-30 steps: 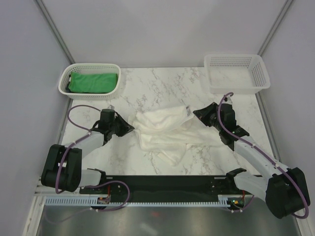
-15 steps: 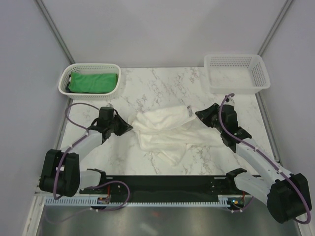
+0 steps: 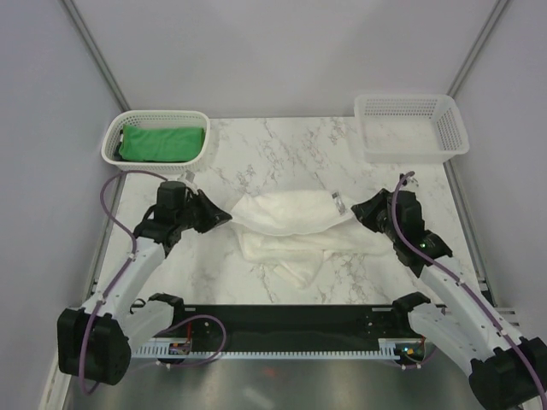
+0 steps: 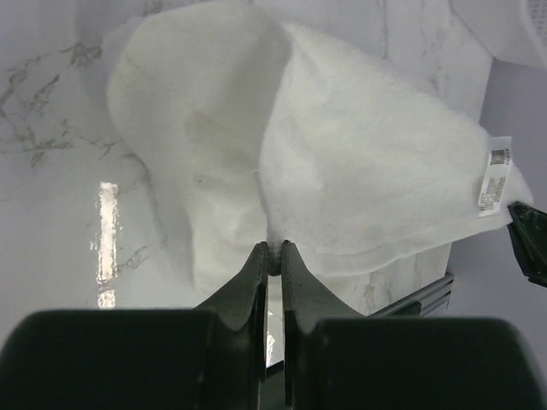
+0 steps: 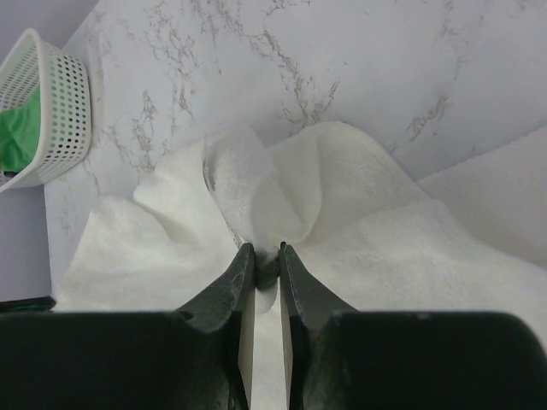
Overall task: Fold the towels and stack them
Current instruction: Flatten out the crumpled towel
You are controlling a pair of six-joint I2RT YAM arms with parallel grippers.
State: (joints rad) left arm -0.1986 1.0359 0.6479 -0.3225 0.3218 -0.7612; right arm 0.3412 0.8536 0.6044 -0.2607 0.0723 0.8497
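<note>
- The white towel [image 3: 291, 226] sags across the middle of the tabletop [image 3: 282, 154], strung between the two hands, its tag [image 4: 490, 179] towards the right one.
- The left hand [image 4: 273, 249] pinches the towel's left edge; the right hand [image 5: 267, 252] is clamped on a bunched fold at its right end.
- A green towel [image 3: 161, 142] lies in the far-left basket [image 3: 111, 147]; a second basket [image 3: 453, 132] stands far right.
- Both arms reach inward, hands facing each other.

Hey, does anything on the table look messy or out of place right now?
Only the white towel: it is bunched and crooked mid-table, a lower flap trailing toward the near edge. The green towel sits neatly folded in its basket.
</note>
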